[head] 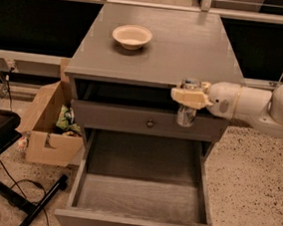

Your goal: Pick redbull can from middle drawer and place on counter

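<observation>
My gripper [187, 96] is shut on the redbull can [186, 114], a slim silver can with dark patches. It holds the can upright in the air, level with the front edge of the counter [188, 44], near the front right corner. The can's lid is about at counter height and its body hangs in front of the closed upper drawer front [150, 122]. The middle drawer [140, 200] stands pulled out below, its wood-grain floor bare. My white arm [252, 105] reaches in from the right.
A shallow cream bowl [132, 36] sits on the counter at the back left. An open cardboard box [50, 126] with packets stands on the floor left of the cabinet. A black stand base and cables [18, 193] lie at the lower left.
</observation>
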Controlling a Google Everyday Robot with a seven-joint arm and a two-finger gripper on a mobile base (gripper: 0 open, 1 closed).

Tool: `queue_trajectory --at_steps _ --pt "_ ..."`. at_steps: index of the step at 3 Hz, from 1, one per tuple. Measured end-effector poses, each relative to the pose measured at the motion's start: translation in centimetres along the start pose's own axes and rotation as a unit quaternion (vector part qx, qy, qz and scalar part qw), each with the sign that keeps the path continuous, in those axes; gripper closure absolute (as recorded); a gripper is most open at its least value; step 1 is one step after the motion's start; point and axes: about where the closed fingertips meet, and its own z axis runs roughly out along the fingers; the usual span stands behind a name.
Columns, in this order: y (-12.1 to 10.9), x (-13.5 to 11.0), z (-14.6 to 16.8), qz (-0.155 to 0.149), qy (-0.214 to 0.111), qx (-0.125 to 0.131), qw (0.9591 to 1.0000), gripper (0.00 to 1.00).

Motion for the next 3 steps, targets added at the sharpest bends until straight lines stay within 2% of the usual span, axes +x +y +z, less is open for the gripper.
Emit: queue_trajectory --at_steps 1,2,3 --pt "-3.2 -7.3 1.7 0.006 -0.050 0.040 0.9979 1.00" --pt "-6.3 -12.1 2.3 0.008 -0.095 0.104 0.9900 1.00" --pt "-8.5 -13.9 2.5 -0.007 -0.132 0.141 0.9812 1.00"
